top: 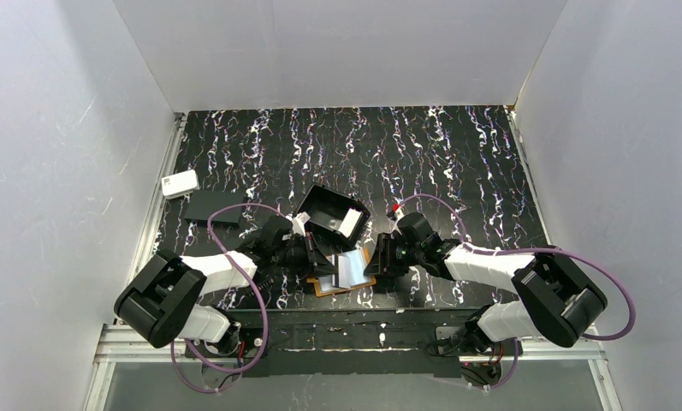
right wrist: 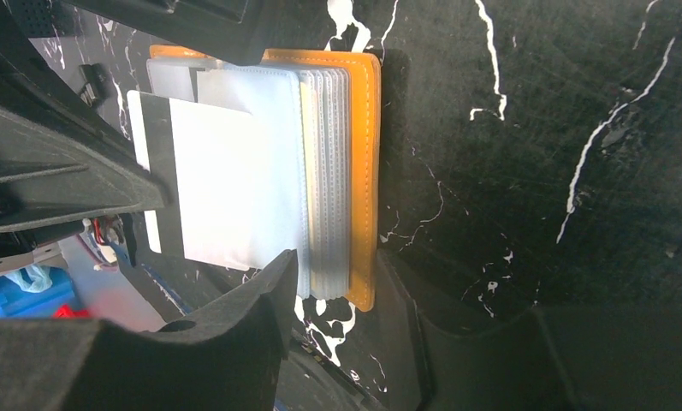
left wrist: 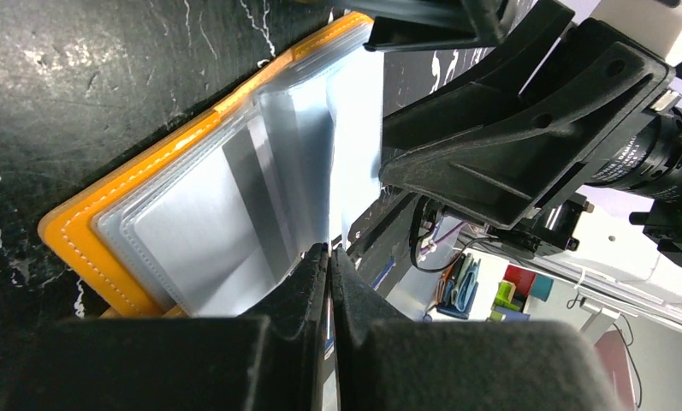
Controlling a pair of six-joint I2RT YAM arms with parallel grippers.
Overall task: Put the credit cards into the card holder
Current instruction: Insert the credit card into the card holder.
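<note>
Closed left gripper (left wrist: 330, 257) pinches a white card partly in the orange card holder's (left wrist: 97, 224) clear sleeve.
</note>
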